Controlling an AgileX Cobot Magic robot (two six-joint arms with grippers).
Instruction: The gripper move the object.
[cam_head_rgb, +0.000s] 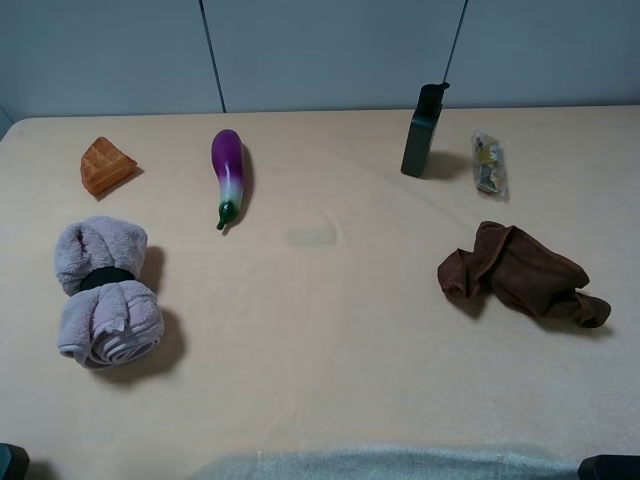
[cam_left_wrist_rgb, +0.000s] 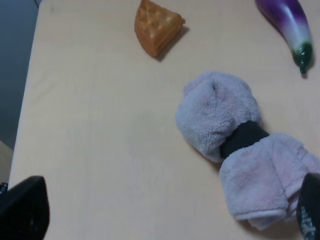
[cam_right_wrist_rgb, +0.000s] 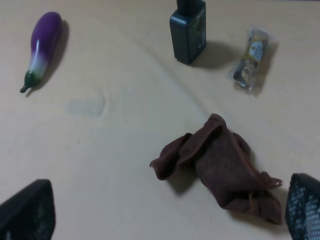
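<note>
Crumpled brown cloth lay on the right of the beige table, nearer than the dark upright bottle and the clear snack packet. Both grippers hung above with fingers spread wide, nothing held. Left of centre, purple eggplant.

High overview; two table-facing wrist views
</note>
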